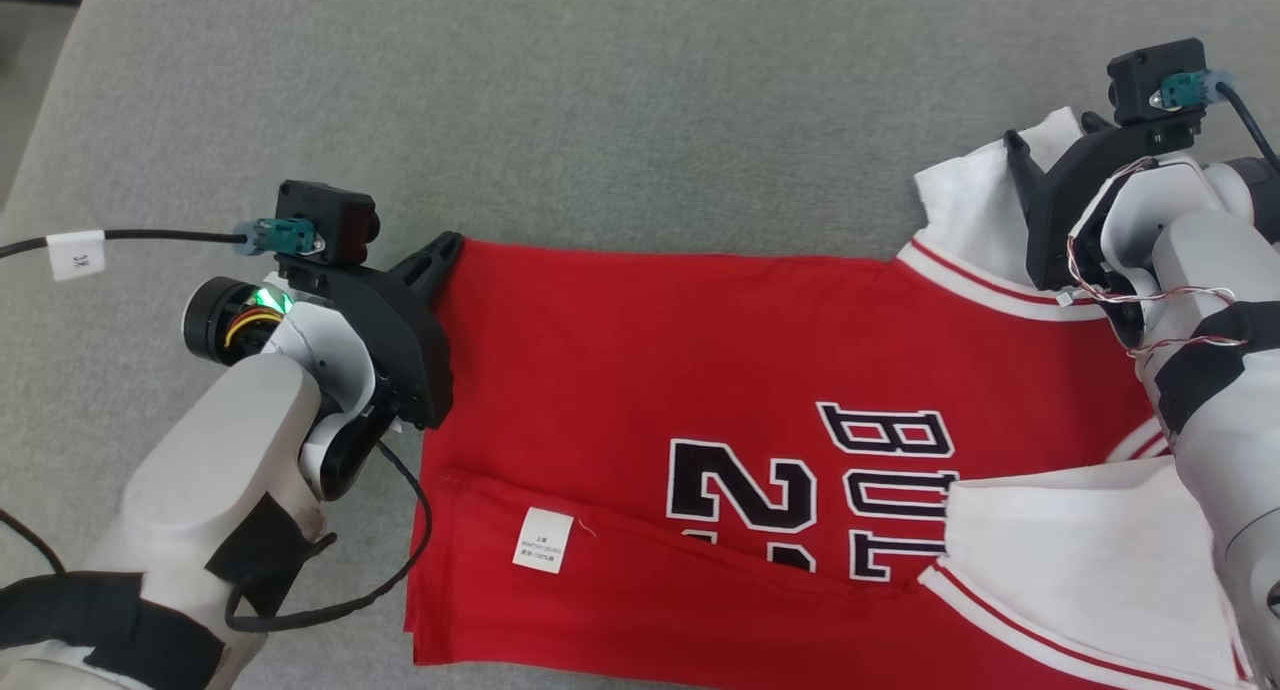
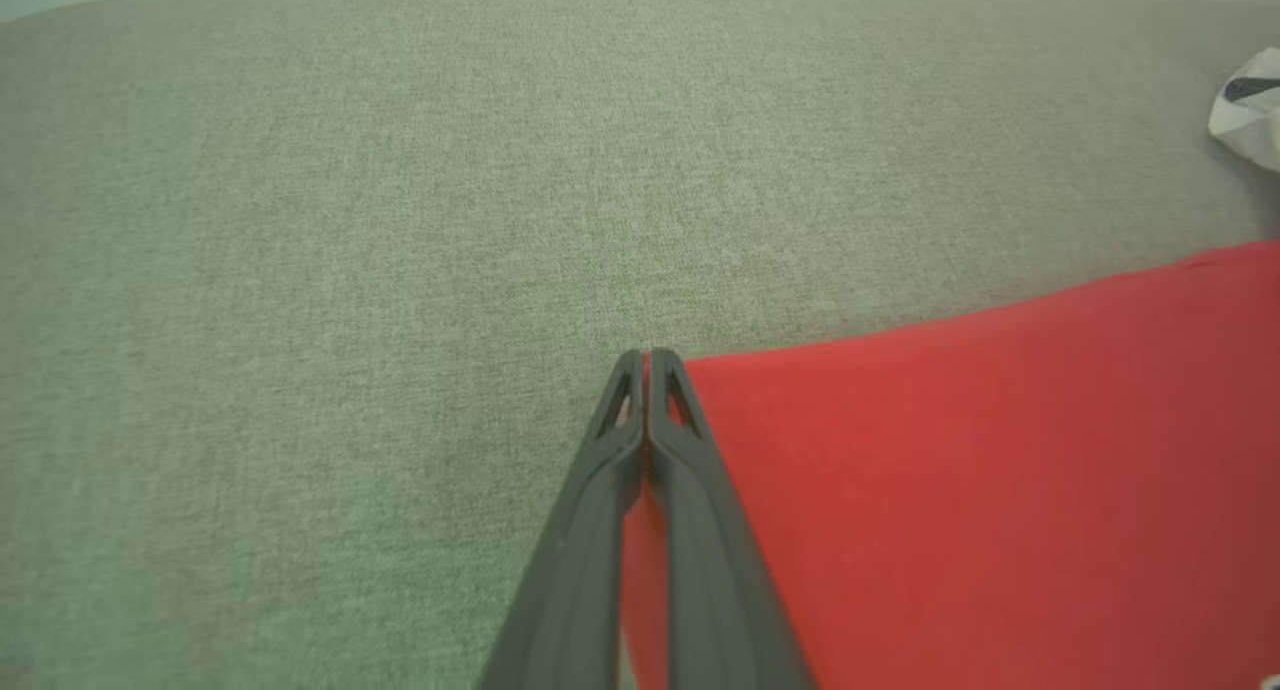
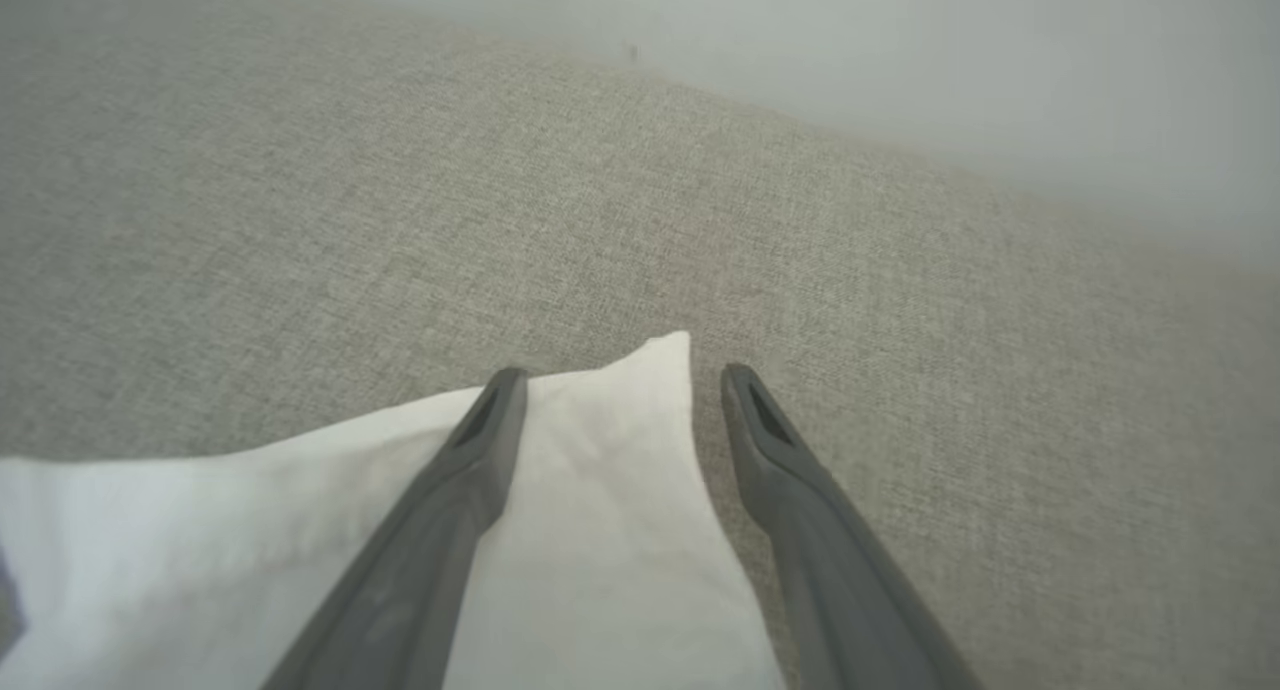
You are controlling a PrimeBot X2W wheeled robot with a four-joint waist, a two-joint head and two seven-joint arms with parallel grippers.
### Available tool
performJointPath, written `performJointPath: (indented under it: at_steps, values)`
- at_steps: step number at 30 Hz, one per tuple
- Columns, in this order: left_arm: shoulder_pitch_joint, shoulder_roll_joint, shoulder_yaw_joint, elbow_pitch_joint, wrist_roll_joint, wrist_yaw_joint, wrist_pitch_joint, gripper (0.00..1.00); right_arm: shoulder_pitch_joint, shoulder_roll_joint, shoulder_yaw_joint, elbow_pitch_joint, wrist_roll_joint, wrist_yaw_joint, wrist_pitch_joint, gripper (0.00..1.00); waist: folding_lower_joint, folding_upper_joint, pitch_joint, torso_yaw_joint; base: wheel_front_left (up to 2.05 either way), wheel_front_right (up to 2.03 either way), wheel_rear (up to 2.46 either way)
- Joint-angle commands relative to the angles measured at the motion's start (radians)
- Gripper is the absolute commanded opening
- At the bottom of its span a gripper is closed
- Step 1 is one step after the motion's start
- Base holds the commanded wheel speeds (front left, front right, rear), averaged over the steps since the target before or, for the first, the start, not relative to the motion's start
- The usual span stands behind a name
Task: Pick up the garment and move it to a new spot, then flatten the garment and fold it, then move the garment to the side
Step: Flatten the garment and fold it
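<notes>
Your red jersey point(image 1: 700, 370) lies mostly flat on the grey cloth surface point(image 1: 600, 120). Its long axis runs left to right across the head view, with the hem toward your left and the collar end toward your right. Your left hand point(image 2: 648, 355) is clamped tight on the hem's far corner. Your right hand point(image 3: 620, 375) is spread wide and holds nothing, its fingers astride the tip of the far white sleeve point(image 3: 600, 490).

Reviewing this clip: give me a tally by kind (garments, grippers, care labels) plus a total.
Garments: 1 (red jersey)
Grippers: 2 (left gripper shut on the hem corner, right gripper open)
Care labels: 1 (white care label)
Total: 4
</notes>
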Motion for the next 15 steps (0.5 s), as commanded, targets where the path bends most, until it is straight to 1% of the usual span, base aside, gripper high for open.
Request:
performJointPath:
  at_steps: [1,2,3,4,5,6,10,15]
  values:
    - [-0.016,0.002,-0.006,-0.003,-0.018,0.002,-0.01,0.0,-0.008,0.002,0.01,0.011,0.005,-0.003,-0.002,0.93,-0.0001,-0.0001,0.027,0.026,0.0,0.0,0.0]
    - [-0.018,0.005,-0.01,-0.003,-0.017,0.002,-0.012,0.0,-0.013,0.004,0.014,0.018,0.008,-0.003,-0.001,0.81,-0.0001,-0.0001,0.029,0.026,0.0,0.0,0.0]
    - [-0.019,0.006,-0.013,-0.002,-0.019,0.002,-0.017,0.0,-0.015,0.005,0.017,0.026,0.01,-0.003,0.0,0.59,-0.0001,-0.0001,0.031,0.026,0.0,0.0,0.0]
    - [-0.018,0.007,-0.016,-0.001,-0.02,0.002,-0.02,0.0,-0.015,0.004,0.02,0.033,0.01,-0.003,-0.002,0.27,-0.0001,-0.0001,0.032,0.025,0.0,0.0,0.0]
    - [-0.018,0.009,-0.019,0.002,-0.023,0.002,-0.023,0.0,-0.014,0.001,0.021,0.039,0.01,-0.003,-0.007,0.02,-0.0001,-0.0001,0.032,0.023,0.0,0.0,0.0]
    - [-0.018,0.011,-0.022,0.005,-0.025,0.002,-0.029,0.0,-0.016,-0.004,0.019,0.046,0.01,-0.003,-0.016,0.0,-0.0001,-0.0001,0.031,0.021,0.0,0.0,0.0]
    - [-0.019,0.019,-0.028,0.016,-0.032,0.002,-0.047,0.0,-0.03,-0.011,0.012,0.06,-0.002,-0.003,-0.054,0.0,-0.0001,-0.0001,0.021,0.007,0.0,0.0,0.0]
    - [0.001,0.04,-0.034,0.047,-0.051,0.002,-0.078,0.0,-0.039,-0.004,-0.017,0.082,-0.018,-0.003,-0.166,0.0,-0.0001,-0.0001,-0.02,-0.031,0.0,0.0,0.0]
